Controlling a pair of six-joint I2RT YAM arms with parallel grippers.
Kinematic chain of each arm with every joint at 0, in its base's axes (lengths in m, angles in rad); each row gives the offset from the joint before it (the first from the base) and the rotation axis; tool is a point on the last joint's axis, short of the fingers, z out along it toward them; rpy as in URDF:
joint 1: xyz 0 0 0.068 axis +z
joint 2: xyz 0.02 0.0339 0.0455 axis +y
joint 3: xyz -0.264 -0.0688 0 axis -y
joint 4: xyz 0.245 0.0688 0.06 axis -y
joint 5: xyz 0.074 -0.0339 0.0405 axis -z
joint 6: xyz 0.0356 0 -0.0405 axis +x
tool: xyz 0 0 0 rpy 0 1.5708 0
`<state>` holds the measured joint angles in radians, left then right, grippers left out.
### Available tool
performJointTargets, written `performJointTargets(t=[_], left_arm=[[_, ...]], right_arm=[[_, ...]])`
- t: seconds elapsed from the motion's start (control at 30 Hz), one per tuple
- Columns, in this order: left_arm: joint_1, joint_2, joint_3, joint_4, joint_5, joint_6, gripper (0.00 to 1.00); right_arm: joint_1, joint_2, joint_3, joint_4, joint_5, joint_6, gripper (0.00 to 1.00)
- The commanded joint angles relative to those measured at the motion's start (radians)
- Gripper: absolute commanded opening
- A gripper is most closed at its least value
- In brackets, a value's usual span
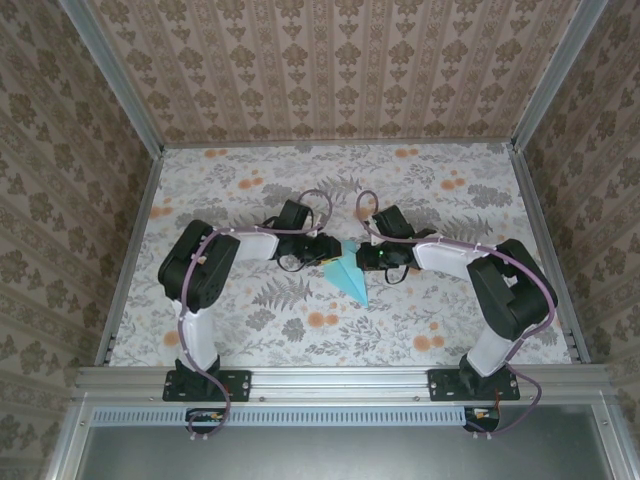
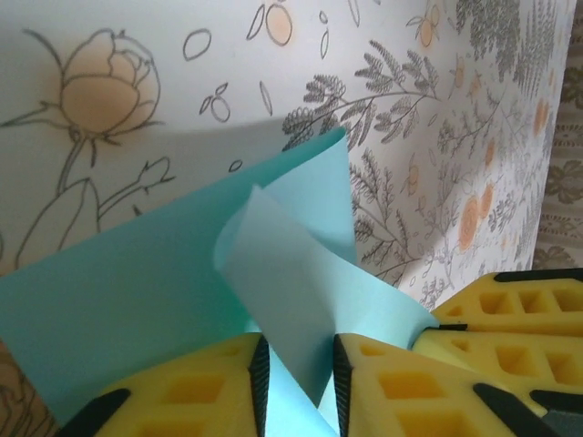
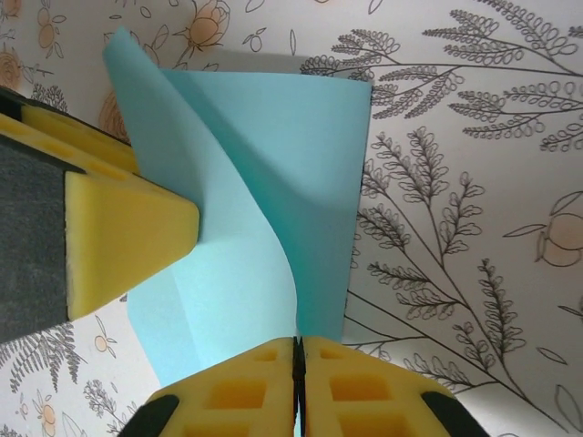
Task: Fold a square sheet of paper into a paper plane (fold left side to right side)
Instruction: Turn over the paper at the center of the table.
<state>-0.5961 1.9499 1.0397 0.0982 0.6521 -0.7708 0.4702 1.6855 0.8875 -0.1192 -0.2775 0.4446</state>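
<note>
The square sheet of paper (image 1: 348,276) lies mid-table as a light turquoise pointed kite, its tip toward the near edge. My left gripper (image 1: 326,251) is at its upper left and my right gripper (image 1: 363,258) at its upper right. In the left wrist view the left gripper (image 2: 299,353) has its jaws apart, and a raised flap of the paper (image 2: 282,282) stands loose in the gap. In the right wrist view the right gripper (image 3: 298,344) is shut on the curled edge of the paper (image 3: 273,155). The left gripper's yellow finger (image 3: 127,237) presses against the sheet's left side.
The flower-patterned table (image 1: 260,320) is closed in by patterned walls (image 1: 330,60) at the back and both sides. A metal rail (image 1: 340,380) holding the arm bases runs along the near edge. Both arms bend inward and their wrists nearly meet over the paper.
</note>
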Motion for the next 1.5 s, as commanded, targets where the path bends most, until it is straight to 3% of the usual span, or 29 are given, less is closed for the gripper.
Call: performJointTargets(t=[0.0, 0.17, 0.3, 0.47, 0.5, 0.63, 0.8, 1.17, 1.3, 1.47], left_arm=[[-0.007, 0.007, 0.044, 0.036, 0.030, 0.012, 0.20], [-0.007, -0.022, 0.062, 0.031, 0.034, 0.041, 0.10], [-0.004, -0.066, 0.078, 0.004, 0.030, 0.059, 0.07], [0.014, -0.150, 0.091, -0.016, 0.033, 0.057, 0.05], [0.020, -0.164, 0.093, -0.018, 0.034, 0.054, 0.04], [0.038, -0.234, 0.105, -0.021, 0.045, 0.036, 0.04], [0.049, -0.290, 0.128, -0.016, 0.064, 0.008, 0.04], [0.048, -0.316, 0.118, 0.126, 0.128, -0.113, 0.04], [0.047, -0.313, 0.106, 0.175, 0.145, -0.152, 0.03], [0.044, -0.305, 0.099, 0.188, 0.159, -0.166, 0.03]], right_arm=[[-0.027, -0.060, -0.037, 0.017, -0.037, 0.012, 0.18], [-0.083, -0.159, -0.110, 0.052, -0.070, 0.034, 0.41], [-0.159, -0.241, -0.194, 0.140, -0.207, 0.068, 0.62], [-0.242, -0.358, -0.274, 0.212, -0.364, 0.101, 0.98], [-0.254, -0.378, -0.282, 0.214, -0.384, 0.101, 1.00], [-0.293, -0.416, -0.296, 0.226, -0.518, 0.121, 1.00], [-0.285, -0.361, -0.327, 0.417, -0.722, 0.251, 1.00], [-0.224, -0.237, -0.301, 0.568, -0.840, 0.365, 0.99], [-0.218, -0.210, -0.282, 0.604, -0.844, 0.396, 0.93], [-0.220, -0.222, -0.245, 0.643, -0.834, 0.424, 0.75]])
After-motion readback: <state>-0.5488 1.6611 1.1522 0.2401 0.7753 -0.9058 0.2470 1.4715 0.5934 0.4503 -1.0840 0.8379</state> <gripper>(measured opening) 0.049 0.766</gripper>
